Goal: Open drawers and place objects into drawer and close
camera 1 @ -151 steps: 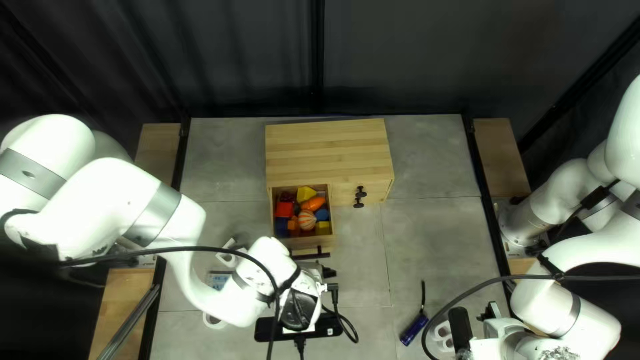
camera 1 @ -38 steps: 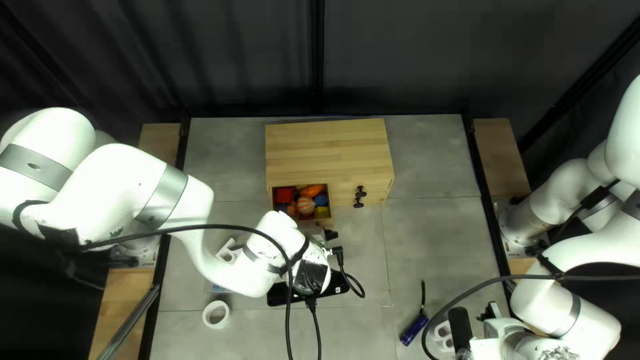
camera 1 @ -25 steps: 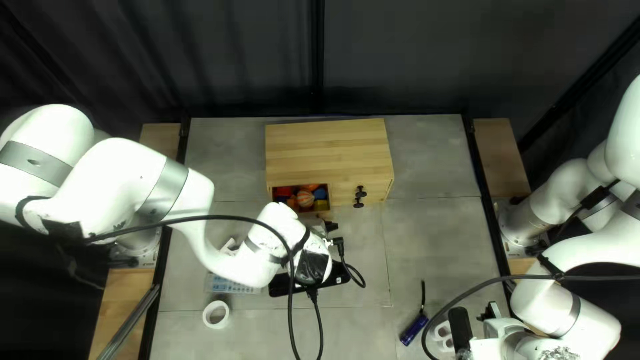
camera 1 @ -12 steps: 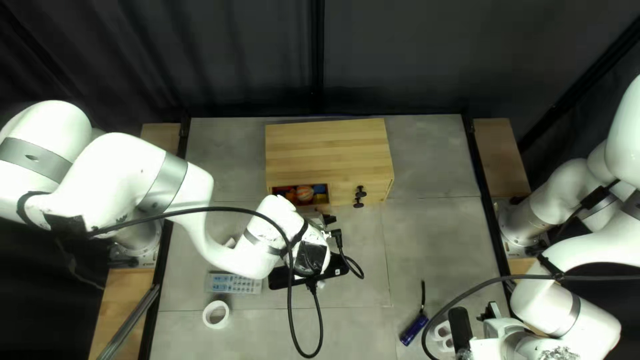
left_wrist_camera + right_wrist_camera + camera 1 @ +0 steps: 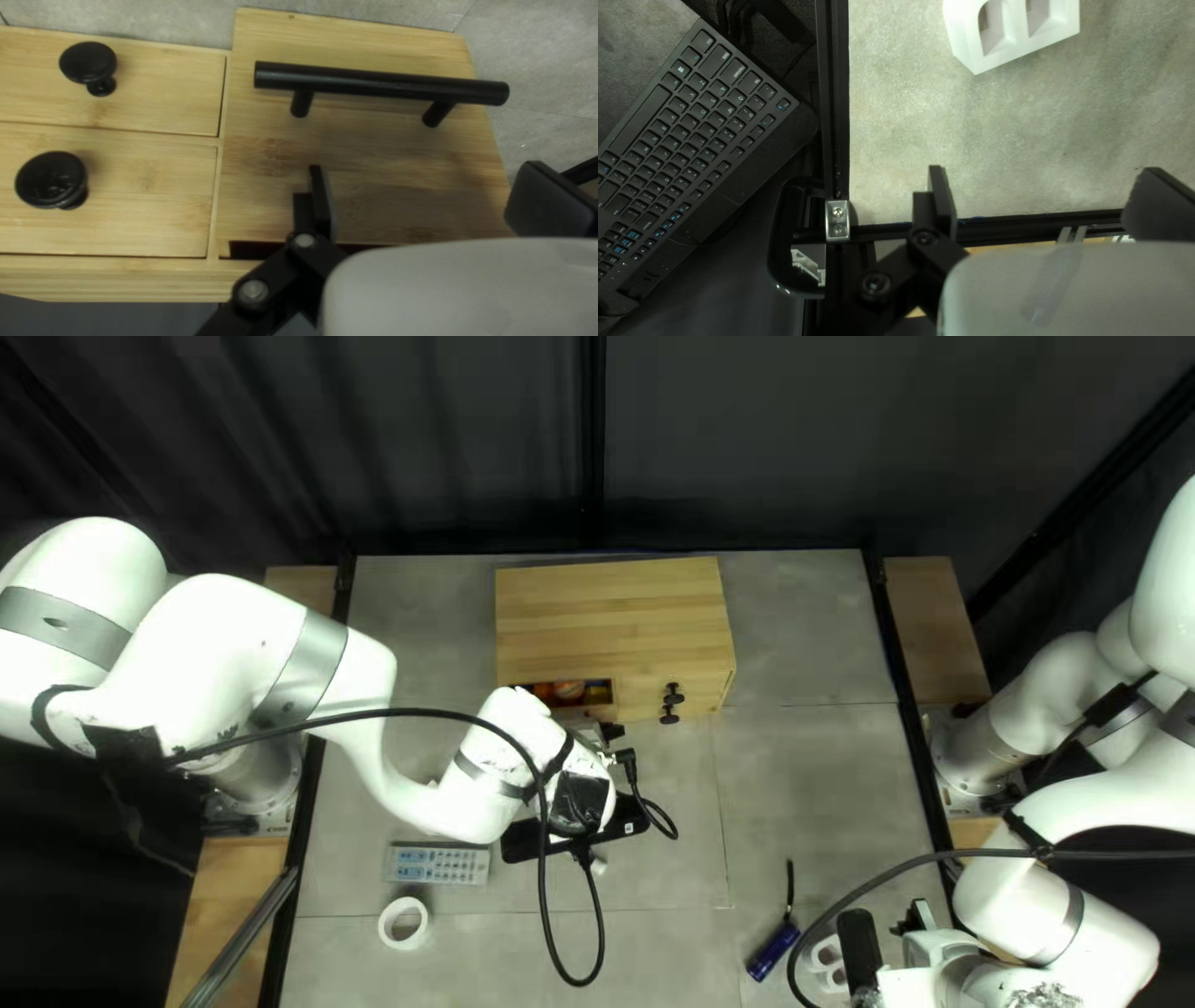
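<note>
In the top left view, my left gripper [image 5: 583,794] is at the front of the wooden cabinet [image 5: 610,616], its fingertips hidden. The left drawer [image 5: 601,712] stands partly out, with toys such as an orange ball [image 5: 569,690] showing in the narrow opening. From the left wrist, my gripper [image 5: 431,193] is open, its fingers apart before the drawer front [image 5: 386,149]. The black bar handle [image 5: 380,83] lies ahead of the fingers, not between them. My right gripper [image 5: 919,919], near the table's near edge, shows in its wrist view as a gripper [image 5: 1047,196] open and empty.
Two round knobs [image 5: 87,62] mark the small drawers beside the large one. A remote [image 5: 437,865], a tape roll [image 5: 403,924] and a dark blue item [image 5: 773,951] lie on the table. Near my right gripper is a white block [image 5: 1011,31]; a keyboard [image 5: 691,124] lies beyond the frame.
The left drawer has slid far into the cabinet, narrowing its opening. My left arm has moved toward the cabinet along with it, uncovering the remote and tape roll. The right arm has stayed put.
</note>
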`<state>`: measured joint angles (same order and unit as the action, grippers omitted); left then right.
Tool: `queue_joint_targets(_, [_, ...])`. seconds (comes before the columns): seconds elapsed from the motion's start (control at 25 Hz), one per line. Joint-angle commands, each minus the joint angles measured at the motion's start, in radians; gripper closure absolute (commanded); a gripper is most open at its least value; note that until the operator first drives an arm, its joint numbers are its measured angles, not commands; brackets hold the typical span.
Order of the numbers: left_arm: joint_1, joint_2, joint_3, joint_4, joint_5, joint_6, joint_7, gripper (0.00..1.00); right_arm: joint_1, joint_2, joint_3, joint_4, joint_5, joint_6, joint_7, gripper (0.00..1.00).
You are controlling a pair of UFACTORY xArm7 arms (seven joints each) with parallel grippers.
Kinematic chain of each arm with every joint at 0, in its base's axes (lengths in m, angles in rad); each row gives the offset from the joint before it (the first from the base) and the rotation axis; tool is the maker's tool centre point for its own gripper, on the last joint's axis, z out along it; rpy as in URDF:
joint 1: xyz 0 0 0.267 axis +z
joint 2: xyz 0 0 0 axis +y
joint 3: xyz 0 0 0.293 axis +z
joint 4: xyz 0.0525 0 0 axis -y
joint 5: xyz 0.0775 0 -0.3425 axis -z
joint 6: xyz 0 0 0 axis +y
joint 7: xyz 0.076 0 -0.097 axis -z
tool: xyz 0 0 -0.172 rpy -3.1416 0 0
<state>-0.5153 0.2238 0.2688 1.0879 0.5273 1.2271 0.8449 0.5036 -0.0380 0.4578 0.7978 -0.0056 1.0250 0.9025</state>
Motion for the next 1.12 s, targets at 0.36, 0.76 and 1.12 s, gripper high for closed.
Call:
queue_joint_targets(0.36, [0.008, 0.004, 0.008, 0.003, 0.016, -0.008, 0.010, 0.00, 0.000, 0.000, 0.000, 0.000, 0.000, 0.000, 0.000, 0.00])
queue_joint_targets(0.76, [0.012, 0.002, 0.014, -0.005, 0.031, -0.015, 0.009, 0.00, 0.000, 0.000, 0.000, 0.000, 0.000, 0.000, 0.000, 0.00])
queue_joint_targets(1.12, [0.018, 0.000, 0.021, -0.013, 0.039, -0.018, 0.010, 0.00, 0.000, 0.000, 0.000, 0.000, 0.000, 0.000, 0.000, 0.00])
